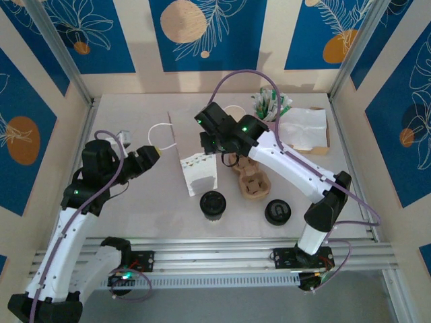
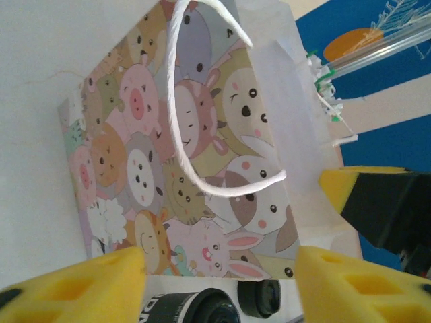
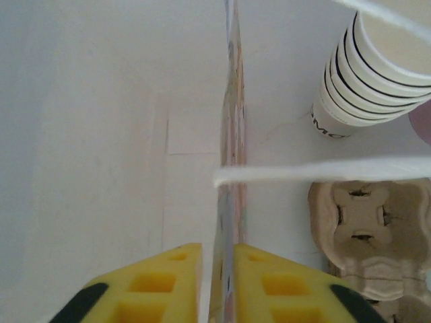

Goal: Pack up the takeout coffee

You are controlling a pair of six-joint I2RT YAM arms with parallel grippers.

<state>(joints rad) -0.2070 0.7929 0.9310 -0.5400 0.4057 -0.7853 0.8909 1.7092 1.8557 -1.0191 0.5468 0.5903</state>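
Overhead wide; both wrists near bag [image 1: 195, 168]

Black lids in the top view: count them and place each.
2. One caps the takeout coffee in front of the gift bag; the loose black lid lies to its right. The bag may hide others.

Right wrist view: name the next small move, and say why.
Probably lift the right gripper straight up off the gift bag: its fingers straddle the bag's wall, the bag stands upright, and the takeout coffee sits outside it on the table.
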